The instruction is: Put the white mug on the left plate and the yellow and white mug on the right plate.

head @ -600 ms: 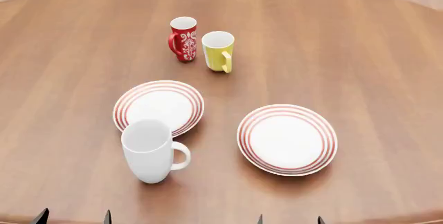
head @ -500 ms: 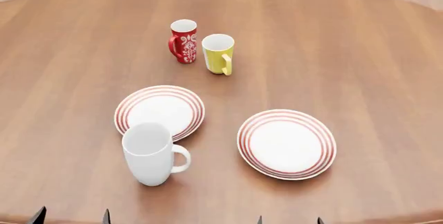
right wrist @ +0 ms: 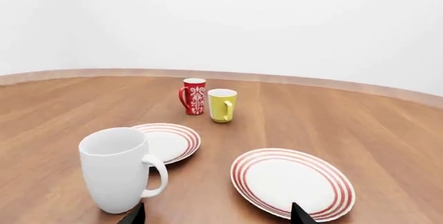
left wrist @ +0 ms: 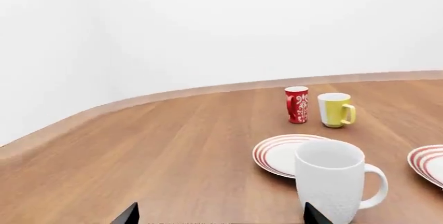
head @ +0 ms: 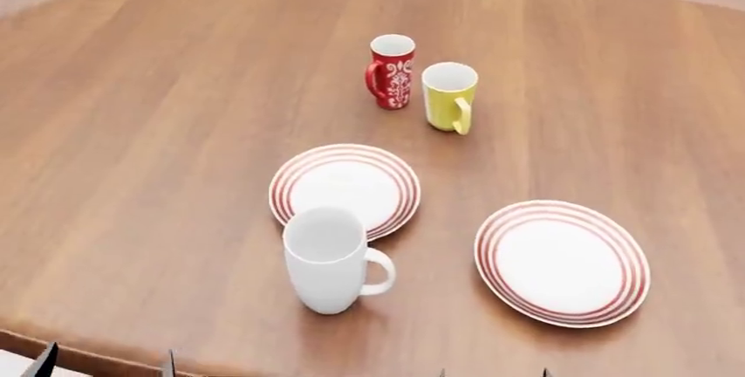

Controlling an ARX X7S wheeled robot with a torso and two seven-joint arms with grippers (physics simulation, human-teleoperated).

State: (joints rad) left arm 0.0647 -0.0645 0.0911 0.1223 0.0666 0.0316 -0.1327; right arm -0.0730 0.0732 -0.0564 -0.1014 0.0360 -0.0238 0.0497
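The worktop [head: 140,133] is a brown wood-grain surface with a rounded, raised edge. Five items stand directly on it. The white mug [head: 327,259] stands upright near the front edge, just in front of the left plate [head: 345,188]. The right plate [head: 563,261] lies apart from the left plate. The red floral mug [head: 392,71] and the yellow and white mug [head: 449,97] stand upright side by side farther back.

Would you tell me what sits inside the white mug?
The white mug looks empty: only bare white inner wall shows. Its bottom is hidden behind the rim in every view.
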